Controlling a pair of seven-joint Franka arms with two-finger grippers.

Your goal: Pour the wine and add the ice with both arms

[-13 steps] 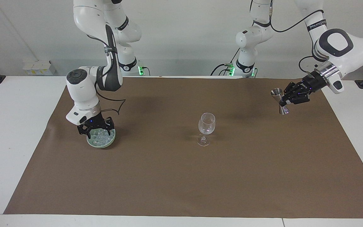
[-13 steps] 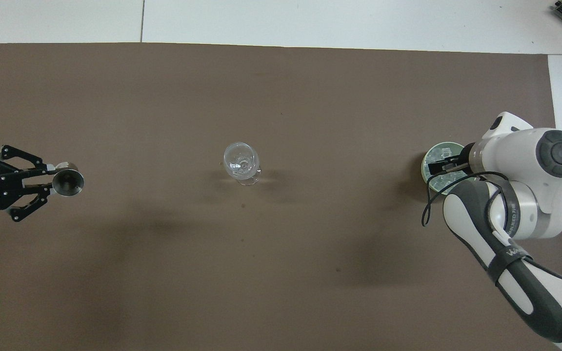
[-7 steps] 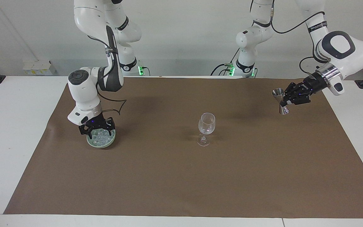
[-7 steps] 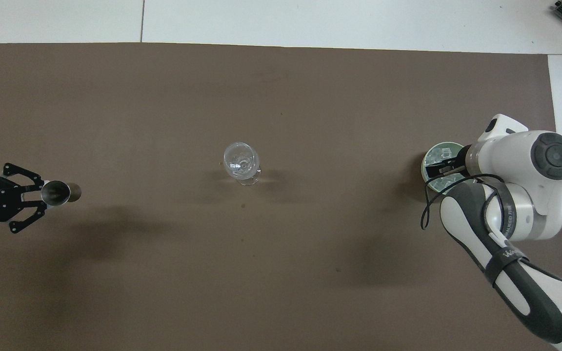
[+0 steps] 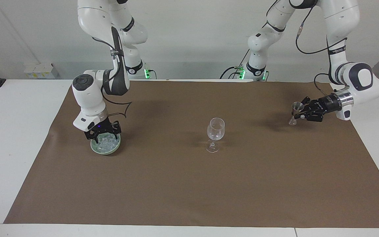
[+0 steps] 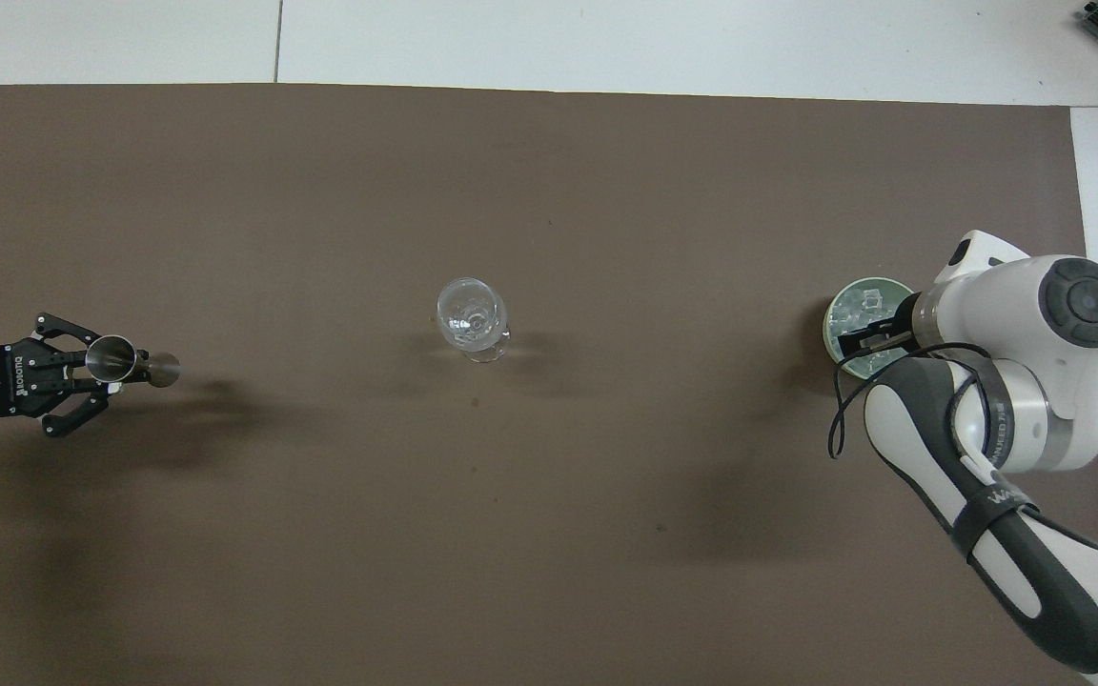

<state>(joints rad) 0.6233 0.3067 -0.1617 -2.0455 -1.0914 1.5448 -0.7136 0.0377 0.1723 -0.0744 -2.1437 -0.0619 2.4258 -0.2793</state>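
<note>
Ice sits heaped in the green bowl at the left of the facing view, and the right end effector is pointing straight down into that pile. That looks like a pick aimed at a single cube. Whether it has one clenched yet, I cannot tell.

Across to the middle of the frame, the stemmed glass stands upright on the brown mat covering the surface, well apart from both arms. It is placed where either arm can reach it, by the look of it.

Over at the right of the view, the left end effector is clenched on the waist of a small metal measuring cup. A waist grip leaves the mouth free for pouring.

What's changed? A second ago that cup hung higher, with the wrist angled steeply. Now the forearm has swung down, the wrist lies nearly level and the cup is low over the mat. The right end effector has barely shifted in the bowl.
</note>
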